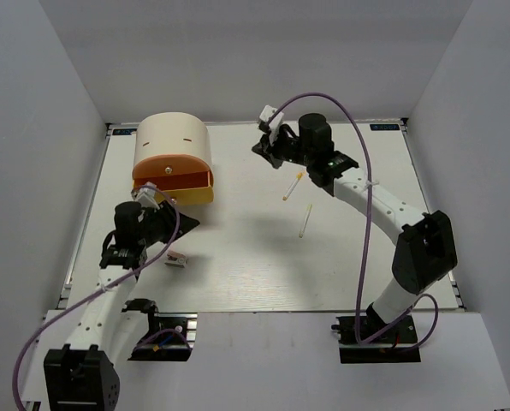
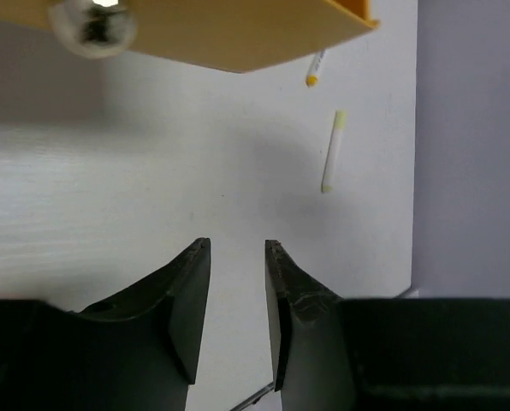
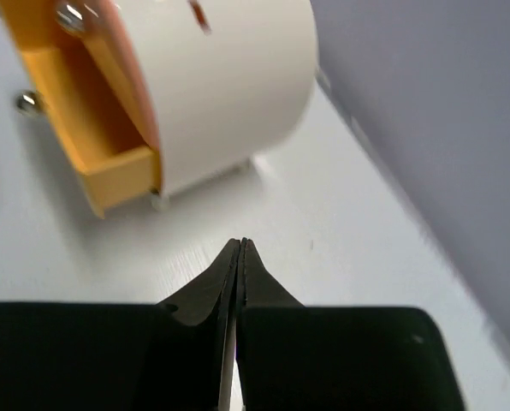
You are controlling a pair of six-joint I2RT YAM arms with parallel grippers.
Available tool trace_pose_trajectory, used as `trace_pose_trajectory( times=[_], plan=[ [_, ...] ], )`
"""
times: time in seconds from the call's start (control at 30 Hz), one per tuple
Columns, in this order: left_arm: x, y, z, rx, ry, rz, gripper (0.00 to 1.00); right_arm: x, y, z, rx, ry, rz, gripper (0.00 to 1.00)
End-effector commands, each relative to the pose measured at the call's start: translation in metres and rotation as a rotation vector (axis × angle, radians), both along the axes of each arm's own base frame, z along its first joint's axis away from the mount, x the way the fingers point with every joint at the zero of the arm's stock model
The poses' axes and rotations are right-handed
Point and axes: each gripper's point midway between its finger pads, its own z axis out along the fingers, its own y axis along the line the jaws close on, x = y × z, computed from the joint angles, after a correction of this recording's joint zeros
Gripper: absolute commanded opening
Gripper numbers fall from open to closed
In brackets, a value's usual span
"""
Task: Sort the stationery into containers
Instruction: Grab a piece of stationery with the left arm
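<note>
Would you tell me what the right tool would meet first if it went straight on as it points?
Probably the cream box, on its curved wall beside the open yellow drawer, though depth is unclear and the right tool might touch the table first.

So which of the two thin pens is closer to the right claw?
The pen farther back on the table, with the yellow tip, just below the right claw in the overhead view; the other pen lies nearer the arms' bases.

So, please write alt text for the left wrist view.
The left jaws stand open and empty over the white table. Ahead lie two thin pens; a yellow drawer with a metal knob crosses the top.
</note>
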Motion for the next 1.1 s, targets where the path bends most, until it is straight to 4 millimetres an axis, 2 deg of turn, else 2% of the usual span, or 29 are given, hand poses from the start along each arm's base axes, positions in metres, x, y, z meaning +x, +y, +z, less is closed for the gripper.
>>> trace_pose_trajectory(
  times=[0.0, 0.03, 0.07, 0.1, 0.13, 0.17, 0.2, 0.27, 0.3, 0.33, 0.4, 0.43, 0.47, 0.5, 0.53, 0.57, 0.6, 0.63, 0.67, 0.7, 0.73, 0.77, 0.8, 0.83, 0.87, 0.9, 1.0, 1.07],
  plan=[
    [0.003, -0.031, 0.05, 0.011, -0.192, -0.252, 0.42, 0.03, -0.058, -0.068, -0.113, 0.283, -0.273, 0.0],
    [0.006, -0.033, 0.055, 0.037, -0.221, -0.275, 0.42, 0.029, -0.067, -0.077, -0.122, 0.314, -0.288, 0.0],
    [0.009, -0.037, 0.065, 0.042, -0.223, -0.299, 0.42, 0.033, -0.087, -0.087, -0.122, 0.35, -0.32, 0.0],
    [0.011, -0.04, 0.07, 0.048, -0.235, -0.315, 0.44, 0.031, -0.093, -0.085, -0.119, 0.349, -0.325, 0.0],
    [0.012, -0.049, 0.085, 0.049, -0.272, -0.355, 0.46, 0.032, -0.104, -0.09, -0.121, 0.362, -0.347, 0.0],
    [0.015, -0.054, 0.085, 0.046, -0.26, -0.373, 0.46, 0.031, -0.112, -0.096, -0.121, 0.389, -0.361, 0.01],
    [0.016, -0.06, 0.089, 0.044, -0.262, -0.391, 0.47, 0.03, -0.118, -0.098, -0.119, 0.4, -0.37, 0.09],
    [0.017, -0.079, 0.108, 0.042, -0.306, -0.457, 0.48, 0.03, -0.13, -0.106, -0.121, 0.433, -0.394, 0.24],
    [0.022, -0.089, 0.106, 0.038, -0.295, -0.483, 0.49, 0.032, -0.14, -0.105, -0.11, 0.443, -0.406, 0.26],
    [0.02, -0.106, 0.122, 0.029, -0.326, -0.536, 0.49, 0.032, -0.142, -0.103, -0.103, 0.444, -0.407, 0.26],
    [0.028, -0.125, 0.127, 0.052, -0.338, -0.565, 0.51, 0.031, -0.151, -0.107, -0.098, 0.461, -0.42, 0.26],
    [0.04, -0.139, 0.129, 0.059, -0.333, -0.588, 0.52, 0.031, -0.154, -0.108, -0.099, 0.46, -0.425, 0.26],
    [0.042, -0.157, 0.128, 0.078, -0.338, -0.615, 0.54, 0.031, -0.156, -0.11, -0.098, 0.469, -0.431, 0.26],
    [0.046, -0.166, 0.121, 0.105, -0.32, -0.638, 0.55, 0.031, -0.162, -0.11, -0.098, 0.476, -0.444, 0.26],
    [0.056, -0.177, 0.135, 0.117, -0.35, -0.643, 0.58, 0.032, -0.167, -0.112, -0.093, 0.49, -0.459, 0.26],
    [0.07, -0.192, 0.109, 0.159, -0.287, -0.643, 0.59, 0.033, -0.174, -0.113, -0.093, 0.498, -0.474, 0.26],
    [0.079, -0.2, 0.103, 0.188, -0.282, -0.649, 0.61, 0.032, -0.176, -0.113, -0.093, 0.509, -0.481, 0.26],
    [0.091, -0.208, 0.114, 0.208, -0.293, -0.642, 0.65, 0.033, -0.183, -0.113, -0.087, 0.523, -0.495, 0.24],
    [0.101, -0.216, 0.106, 0.25, -0.28, -0.625, 0.76, 0.032, -0.186, -0.116, -0.09, 0.534, -0.499, 0.21],
    [0.114, -0.226, 0.076, 0.3, -0.234, -0.646, 0.78, 0.03, -0.189, -0.115, -0.088, 0.541, -0.504, 0.15],
    [0.13, -0.229, 0.084, 0.327, -0.238, -0.621, 0.78, 0.029, -0.192, -0.119, -0.09, 0.552, -0.509, 0.12],
    [0.139, -0.234, 0.076, 0.369, -0.226, -0.602, 0.8, 0.03, -0.199, -0.119, -0.081, 0.559, -0.528, 0.1],
    [0.146, -0.239, 0.067, 0.402, -0.214, -0.598, 0.8, 0.028, -0.201, -0.116, -0.075, 0.557, -0.534, 0.1],
    [0.167, -0.243, 0.056, 0.442, -0.194, -0.558, 0.8, 0.028, -0.21, -0.12, -0.071, 0.569, -0.556, 0.1],
    [0.172, -0.243, 0.043, 0.5, -0.169, -0.549, 0.8, 0.028, -0.214, -0.121, -0.065, 0.579, -0.57, 0.1],
    [0.185, -0.247, 0.052, 0.515, -0.193, -0.527, 0.8, 0.028, -0.22, -0.117, -0.054, 0.573, -0.585, 0.1],
    [0.201, -0.259, 0.029, 0.587, -0.189, -0.528, 0.72, 0.025, -0.233, -0.123, -0.041, 0.592, -0.622, 0.1],
    [0.209, -0.266, 0.028, 0.61, -0.211, -0.523, 0.67, 0.028, -0.243, -0.122, -0.021, 0.592, -0.653, 0.1]
  ],
)
